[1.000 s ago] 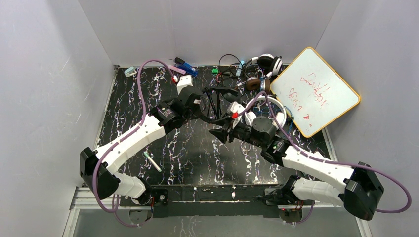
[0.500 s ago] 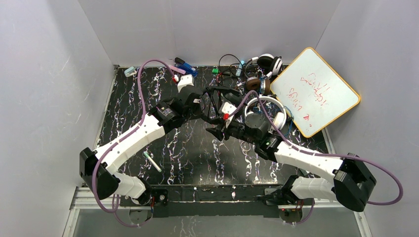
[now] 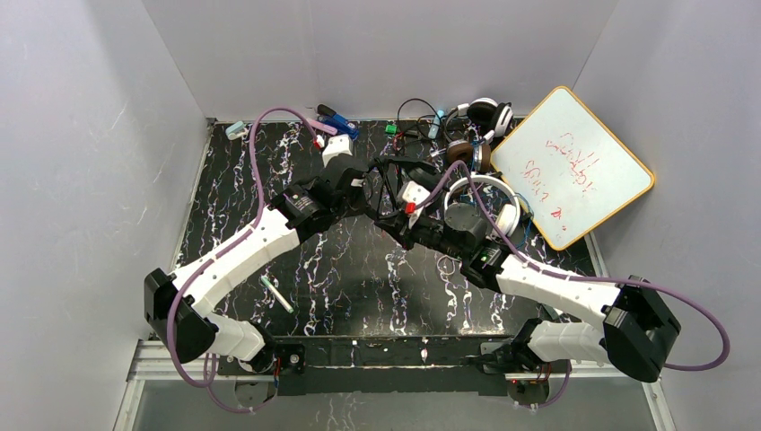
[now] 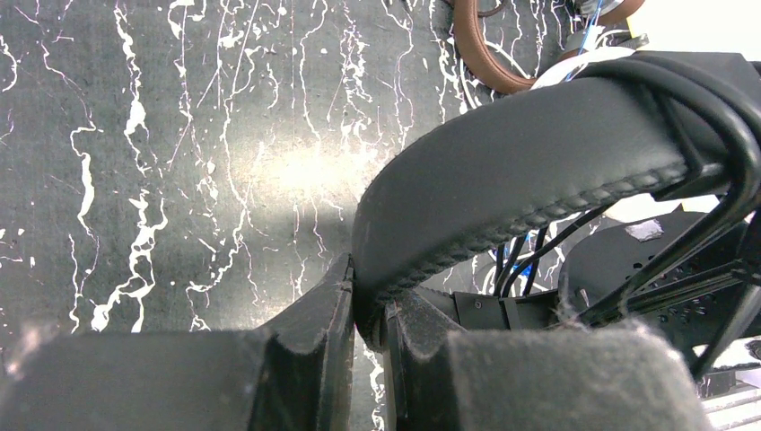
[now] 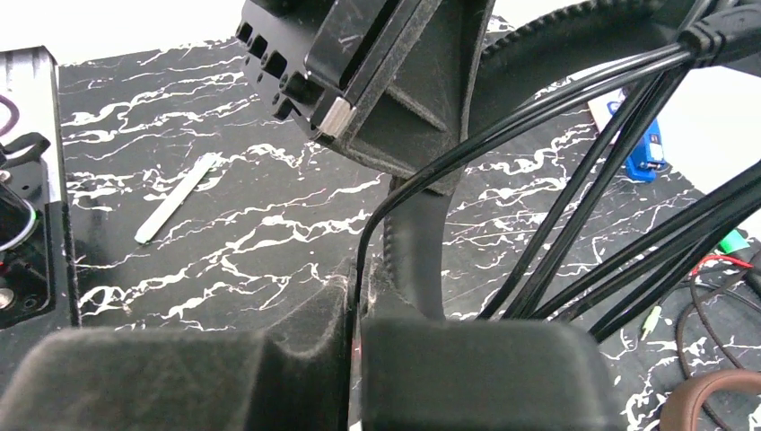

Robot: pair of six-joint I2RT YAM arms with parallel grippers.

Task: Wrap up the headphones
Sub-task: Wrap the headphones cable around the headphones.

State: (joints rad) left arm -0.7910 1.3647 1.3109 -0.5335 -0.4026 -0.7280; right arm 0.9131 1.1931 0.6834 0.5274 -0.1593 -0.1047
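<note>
The black headphones (image 3: 395,180) hang above the table's middle, their cord looped several times over the padded headband (image 4: 520,171). My left gripper (image 3: 370,205) (image 4: 368,314) is shut on the headband's middle. My right gripper (image 3: 401,229) (image 5: 359,301) sits just below and to the right of it, shut on a thin black strand of the cord (image 5: 366,260) right beside the headband (image 5: 417,251). White headphones (image 3: 492,193) lie behind my right arm. Brown headphones (image 3: 467,151) and another white-and-black pair (image 3: 485,112) lie at the back.
A whiteboard (image 3: 570,166) with red writing leans at the back right. A white stick (image 3: 276,294) lies at the front left. A small white box (image 3: 335,151), blue items (image 3: 339,124) and loose cables (image 3: 413,117) crowd the back edge.
My right arm has slid left and forward towards the black headphones, and its jaws have closed on the cord. The left arm holds still with the headband.
</note>
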